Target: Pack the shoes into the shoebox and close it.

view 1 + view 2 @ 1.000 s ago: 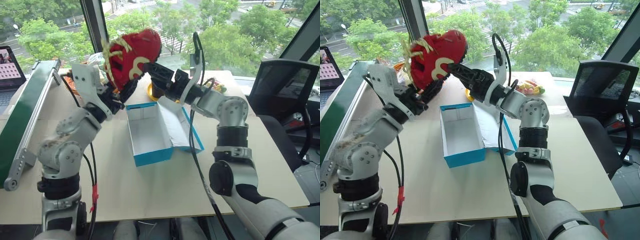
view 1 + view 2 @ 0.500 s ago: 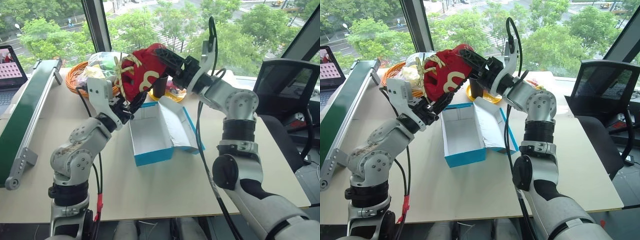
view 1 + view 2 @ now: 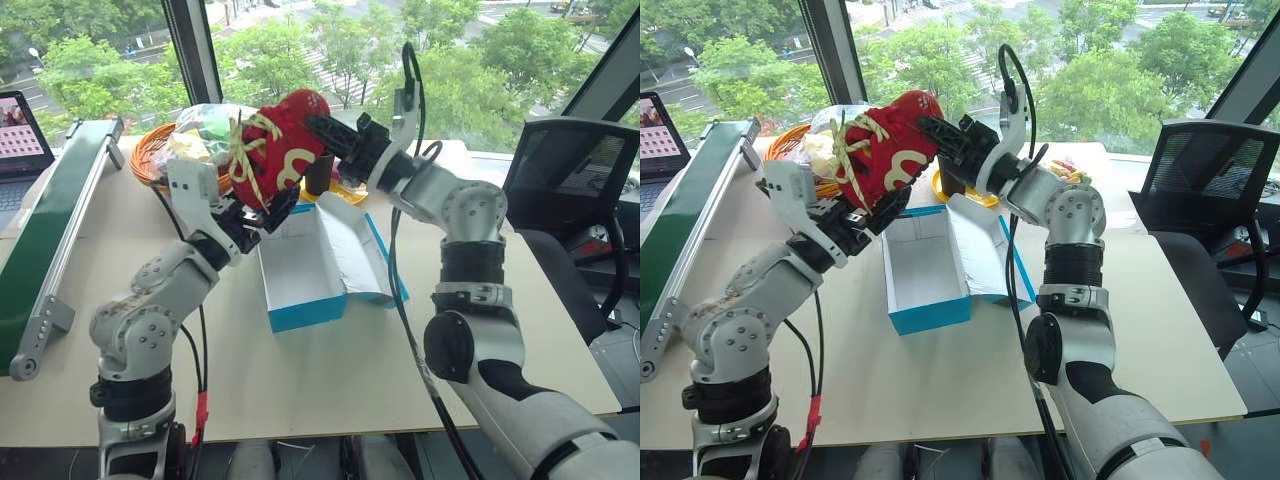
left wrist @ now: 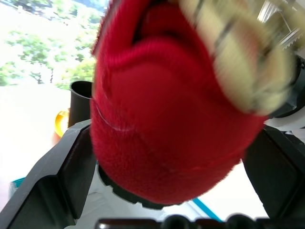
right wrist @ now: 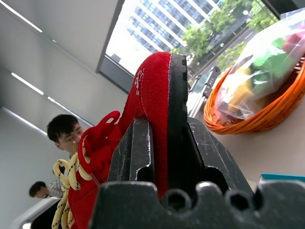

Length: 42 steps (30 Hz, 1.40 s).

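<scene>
While the bright red fabric shoe with cream-yellow laces (image 3: 275, 145) hangs at upper centre of the left eye view, above the far end of the turquoise-blue cardboard shoebox (image 3: 300, 270), the right gripper (image 5: 159, 138) is clenched on its sole edge and upper. The left gripper (image 4: 157, 191) stands released, jaws wide on either side of the heel. Risks, as judged: a thin edge grip may let the shoe twist or slip; dangling laces could snag the left fingers (image 4: 57, 176); a drop could land on the open lid (image 3: 365, 255) or the cream table (image 3: 330, 380), missing the white interior.
</scene>
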Each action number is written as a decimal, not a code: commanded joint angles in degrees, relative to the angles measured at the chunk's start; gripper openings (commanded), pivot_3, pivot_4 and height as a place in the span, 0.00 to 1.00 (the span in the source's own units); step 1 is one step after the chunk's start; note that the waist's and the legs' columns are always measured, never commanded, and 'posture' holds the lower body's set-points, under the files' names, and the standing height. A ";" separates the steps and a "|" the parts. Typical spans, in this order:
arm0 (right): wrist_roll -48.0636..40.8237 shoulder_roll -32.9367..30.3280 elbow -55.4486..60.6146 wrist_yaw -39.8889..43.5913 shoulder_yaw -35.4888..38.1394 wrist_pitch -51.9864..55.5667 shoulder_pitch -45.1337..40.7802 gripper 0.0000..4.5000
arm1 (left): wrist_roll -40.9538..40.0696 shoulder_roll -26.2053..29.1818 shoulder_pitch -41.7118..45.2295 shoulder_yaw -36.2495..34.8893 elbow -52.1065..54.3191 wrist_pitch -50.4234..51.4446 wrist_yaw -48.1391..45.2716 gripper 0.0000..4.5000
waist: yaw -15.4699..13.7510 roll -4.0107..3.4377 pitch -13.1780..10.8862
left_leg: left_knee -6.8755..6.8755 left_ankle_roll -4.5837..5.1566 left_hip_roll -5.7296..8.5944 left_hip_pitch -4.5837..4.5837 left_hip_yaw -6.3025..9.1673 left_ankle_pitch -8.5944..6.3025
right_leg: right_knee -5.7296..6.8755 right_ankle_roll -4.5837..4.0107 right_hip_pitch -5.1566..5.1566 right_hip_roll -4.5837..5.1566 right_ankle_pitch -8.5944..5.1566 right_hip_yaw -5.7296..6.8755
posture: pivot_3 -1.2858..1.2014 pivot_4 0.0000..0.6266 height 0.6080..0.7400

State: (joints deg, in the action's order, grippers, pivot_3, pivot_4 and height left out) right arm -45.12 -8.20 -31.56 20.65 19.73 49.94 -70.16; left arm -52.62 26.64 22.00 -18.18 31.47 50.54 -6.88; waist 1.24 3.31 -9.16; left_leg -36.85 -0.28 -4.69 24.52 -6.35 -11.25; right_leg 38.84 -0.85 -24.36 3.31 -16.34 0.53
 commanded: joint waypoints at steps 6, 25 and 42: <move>24.06 -8.92 -12.27 19.27 -23.35 -12.27 -9.20 0.09 | 1.78 14.63 -15.96 -7.50 5.41 4.52 -4.34 1.00 | 0.30 -0.12 -0.07 | 0.02 0.07 -0.02 -0.05 -0.04 -0.04 | -0.13 0.01 0.03 -0.02 -0.01 0.00 | 0.52 0.24 0.97; 45.62 -3.41 -32.20 31.15 -38.14 -18.00 -9.38 0.09 | 4.41 4.64 -23.21 -3.22 12.94 1.82 2.43 1.00 | -0.51 -0.21 -0.13 | 0.03 0.05 -0.03 0.06 0.03 -0.05 | -0.09 -0.02 0.00 0.09 0.00 0.08 | 0.52 0.24 0.97; 50.29 -0.24 -38.61 18.84 -33.46 -27.80 -10.40 0.86 | 4.62 1.65 -25.42 -2.98 16.98 1.86 5.75 1.00 | -0.06 -0.21 -0.12 | 0.03 0.05 -0.04 -0.14 0.08 -0.06 | -0.07 -0.02 0.11 0.10 0.00 -0.02 | 0.52 0.24 0.97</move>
State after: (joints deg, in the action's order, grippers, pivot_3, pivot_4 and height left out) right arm 4.48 -8.86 -71.67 38.27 -14.53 23.42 -78.73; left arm -47.41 28.07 -3.37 -20.31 46.31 53.31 -1.21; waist 1.18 3.10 -9.28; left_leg -36.81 -0.23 -4.73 24.38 -6.27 -11.30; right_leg 38.78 -0.87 -24.26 3.41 -16.34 0.49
